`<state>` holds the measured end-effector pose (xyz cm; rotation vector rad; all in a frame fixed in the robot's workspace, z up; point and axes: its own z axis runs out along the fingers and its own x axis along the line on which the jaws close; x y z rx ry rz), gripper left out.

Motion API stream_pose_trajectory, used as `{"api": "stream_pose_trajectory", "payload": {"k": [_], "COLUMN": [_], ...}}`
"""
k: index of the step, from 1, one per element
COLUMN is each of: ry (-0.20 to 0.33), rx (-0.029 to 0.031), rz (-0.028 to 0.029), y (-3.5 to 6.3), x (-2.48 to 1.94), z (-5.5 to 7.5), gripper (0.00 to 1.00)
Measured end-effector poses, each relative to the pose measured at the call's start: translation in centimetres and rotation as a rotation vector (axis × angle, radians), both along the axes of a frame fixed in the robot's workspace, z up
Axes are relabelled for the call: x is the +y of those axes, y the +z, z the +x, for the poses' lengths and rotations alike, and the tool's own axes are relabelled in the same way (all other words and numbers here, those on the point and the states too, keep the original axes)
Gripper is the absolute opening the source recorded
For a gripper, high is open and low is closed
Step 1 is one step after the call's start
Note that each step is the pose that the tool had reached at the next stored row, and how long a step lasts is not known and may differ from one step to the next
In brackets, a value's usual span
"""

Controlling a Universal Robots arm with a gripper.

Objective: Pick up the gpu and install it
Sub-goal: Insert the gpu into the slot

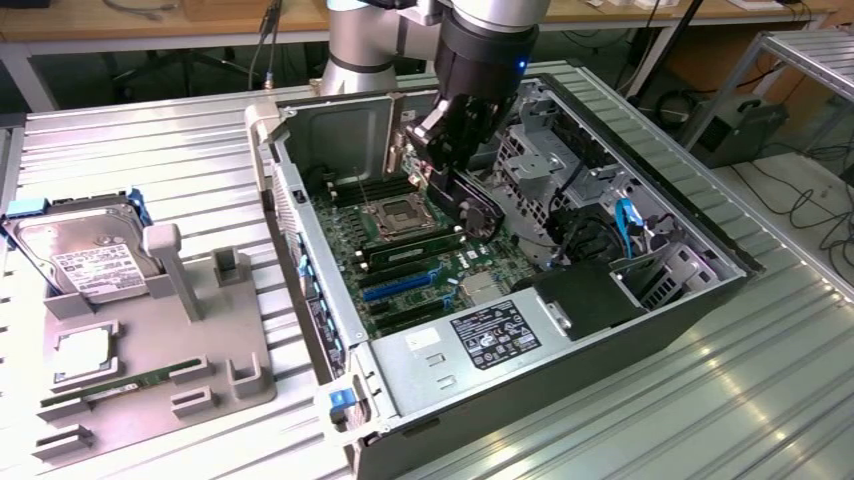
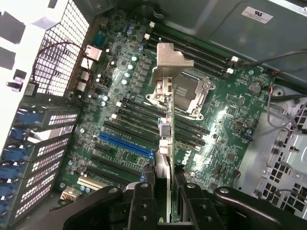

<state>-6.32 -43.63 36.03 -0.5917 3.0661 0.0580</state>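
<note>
**Computer case, side open: gpu lifted, not yet seated**

Case filled the centre of the exterior view, with the motherboard exposed. Gripper hung above the board at upper centre, fingers pinched on the gpu. Card was edge-down, apparently clear of the board. Blue slot stood empty. Pick-up judged done; seating outstanding.

A ribbed metal table carries an open computer case beside a grey parts holder
</note>
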Motion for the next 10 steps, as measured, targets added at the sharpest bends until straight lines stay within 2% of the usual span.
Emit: {"api": "stream_pose_trajectory", "payload": {"k": [10], "ry": [0.097], "rx": [0.0], "rz": [0.0], "y": [0.0], "x": [0.0], "z": [0.0], "gripper": [0.26]}}
